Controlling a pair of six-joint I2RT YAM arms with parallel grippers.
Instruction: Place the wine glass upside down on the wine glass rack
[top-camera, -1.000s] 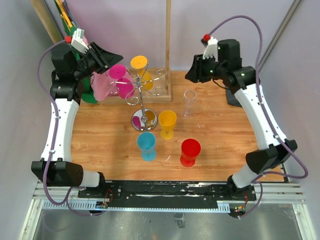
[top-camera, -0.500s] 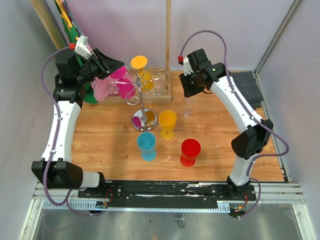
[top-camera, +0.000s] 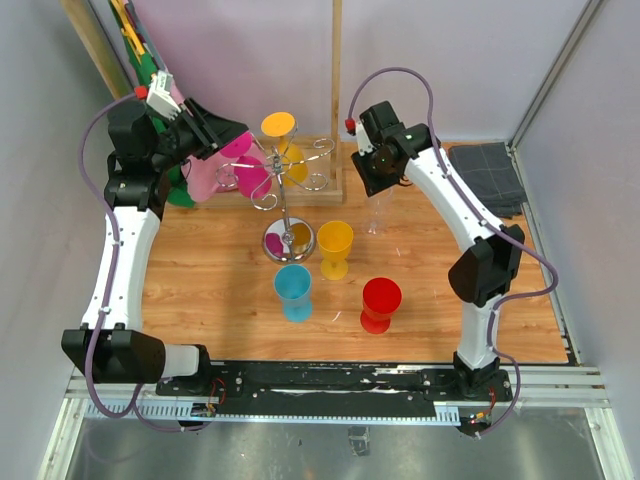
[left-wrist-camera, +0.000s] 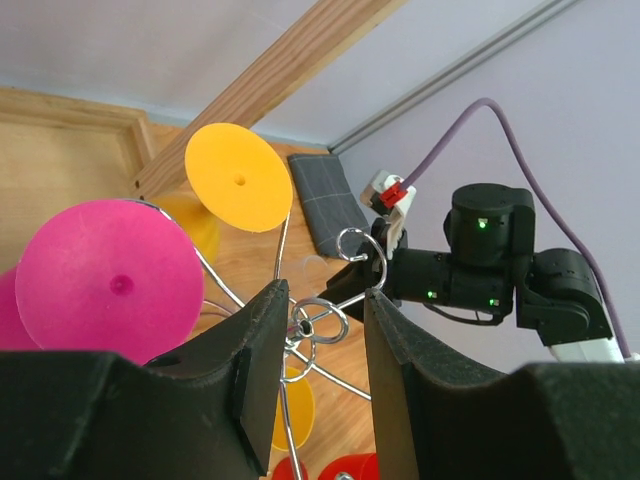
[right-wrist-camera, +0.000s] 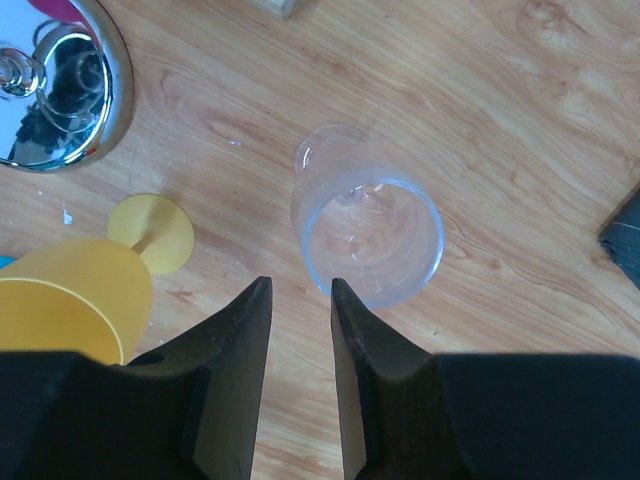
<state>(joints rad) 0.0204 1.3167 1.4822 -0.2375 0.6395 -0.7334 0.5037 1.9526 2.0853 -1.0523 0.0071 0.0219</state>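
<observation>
Wine glass (right-wrist-camera: 365, 240) stands upright beneath the right claw (right-wrist-camera: 300, 290).

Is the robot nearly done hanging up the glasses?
Not yet. A pink glass and a yellow glass already hang upside down on the rack. The right gripper hovers over the clear glass, which stands on the table. A blue glass, a red glass and a second yellow glass wait there.

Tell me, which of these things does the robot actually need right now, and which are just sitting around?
Needed: clear wine glass, right gripper above it, silver wine glass rack.

Just lying about: yellow glass, blue glass, red glass, pink glass hanging on the rack, grey cloth, wooden frame.
</observation>
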